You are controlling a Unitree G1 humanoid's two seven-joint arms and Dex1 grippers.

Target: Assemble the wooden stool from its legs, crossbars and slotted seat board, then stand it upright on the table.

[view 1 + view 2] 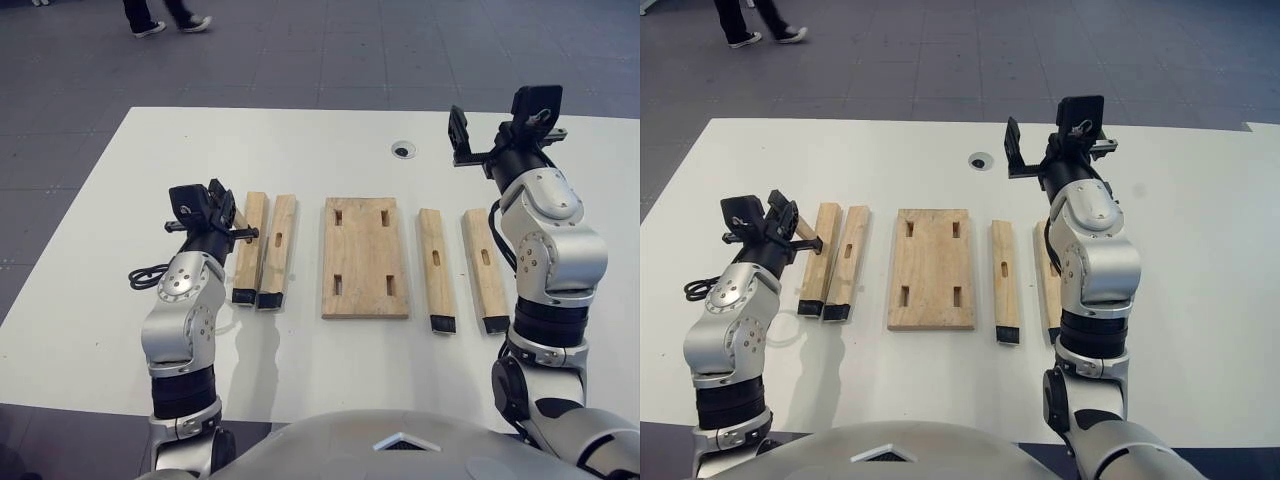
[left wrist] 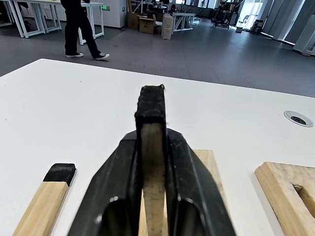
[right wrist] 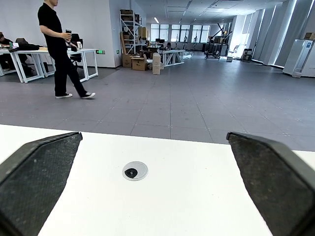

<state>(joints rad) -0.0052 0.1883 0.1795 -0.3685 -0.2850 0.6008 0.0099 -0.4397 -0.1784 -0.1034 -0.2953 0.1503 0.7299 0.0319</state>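
On the left side of the table [image 1: 330, 140], my left gripper [image 1: 215, 207] is closed tight on a thin crossbar [image 2: 152, 157], whose black-tipped end pokes out past my fingers. It stands upright on the outer of the left legs [image 1: 279, 250], which lie side by side with their black ends toward me. To their right the seat board [image 1: 365, 257] lies flat with its four slots facing up. Right of the board lie the right legs [image 1: 436, 268], a little apart from each other. My right gripper [image 1: 497, 128] is spread wide and holds nothing, raised over the far right of the table, well away from the wood. As I judge it, the step in hand is to seat this crossbar in a leg's slot, and each leg shows one in its upper face. To do that well I should turn my wrist until the free end is square to the slot, then enter straight along the slot's axis, not at a slant, since a tilted tenon is likely to jam. The legs lie loose, so I expect a push to slide the chosen leg or nudge the one just beside it. I should bring my right gripper across to pin the leg first, then press slowly and ease off if it binds. I cannot tell how much of the crossbar lies behind my fingers, so I should grip firmly against it slipping back.
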